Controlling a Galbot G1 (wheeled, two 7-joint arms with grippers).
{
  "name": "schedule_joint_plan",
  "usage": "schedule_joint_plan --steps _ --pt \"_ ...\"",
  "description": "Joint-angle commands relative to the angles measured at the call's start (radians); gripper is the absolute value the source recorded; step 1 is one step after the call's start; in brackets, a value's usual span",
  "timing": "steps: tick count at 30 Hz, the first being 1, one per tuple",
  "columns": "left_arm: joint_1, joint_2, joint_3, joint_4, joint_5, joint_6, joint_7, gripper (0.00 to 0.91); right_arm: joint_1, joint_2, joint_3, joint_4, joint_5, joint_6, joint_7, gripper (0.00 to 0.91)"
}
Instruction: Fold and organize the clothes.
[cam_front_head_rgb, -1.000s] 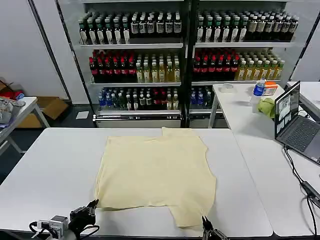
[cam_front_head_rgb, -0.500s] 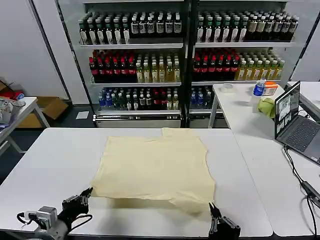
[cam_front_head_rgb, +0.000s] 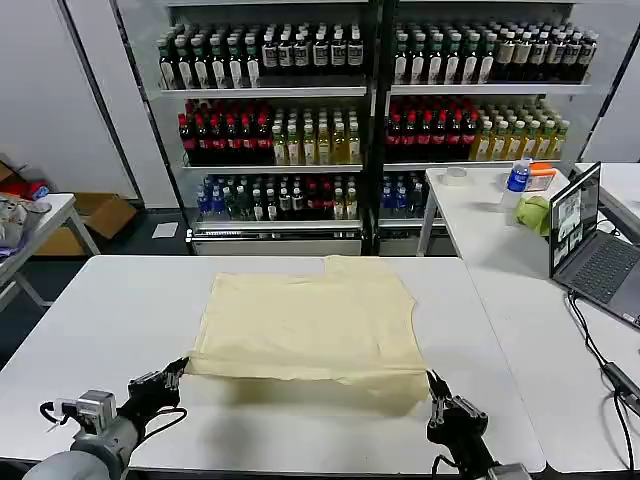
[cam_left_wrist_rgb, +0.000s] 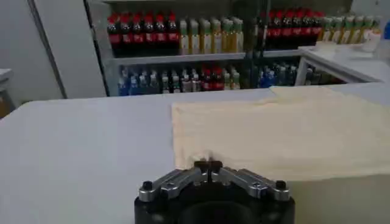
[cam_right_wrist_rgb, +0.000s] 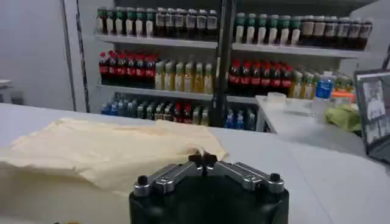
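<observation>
Head view gives me the clothes (cam_front_head_rgb: 312, 327) spread mid-table (cam_front_head_rgb: 110, 300), their near edge lifted between my two grippers — left gripper (cam_front_head_rgb: 176, 371) pinched shut on the near-left corner, right gripper (cam_front_head_rgb: 436, 388) closed on the near-right one. The wrist views confirm both pinches. Beyond the clothes stand drink shelves (cam_front_head_rgb: 270, 110); a laptop (cam_front_head_rgb: 585, 235) sits off to their right.

We see white worktop (cam_front_head_rgb: 110, 320); pale cream-yellow clothes (cam_front_head_rgb: 310, 315) spread across its middle, near edge lifted off surface, far part lying flat.
</observation>
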Motion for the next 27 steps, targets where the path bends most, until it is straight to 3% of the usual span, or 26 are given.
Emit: schedule_joint_plan --steps 1,17,27 --pt "-0.091 0.027 0.04 0.061 -0.012 -0.001 -0.002 0.02 0.173 -0.05 -0.022 -0.088 0.028 -0.028 0.0 0.0" --pt "-0.237 0.053 0.139 0.194 0.031 0.0 0.005 0.02 0.476 -0.105 -0.148 -0.258 0.047 -0.097 -0.023 0.0" --pt "-0.294 0.048 0.202 0.257 0.054 0.0 0.007 0.02 0.562 -0.089 -0.224 -0.381 -0.026 -0.089 -0.059 0.0"
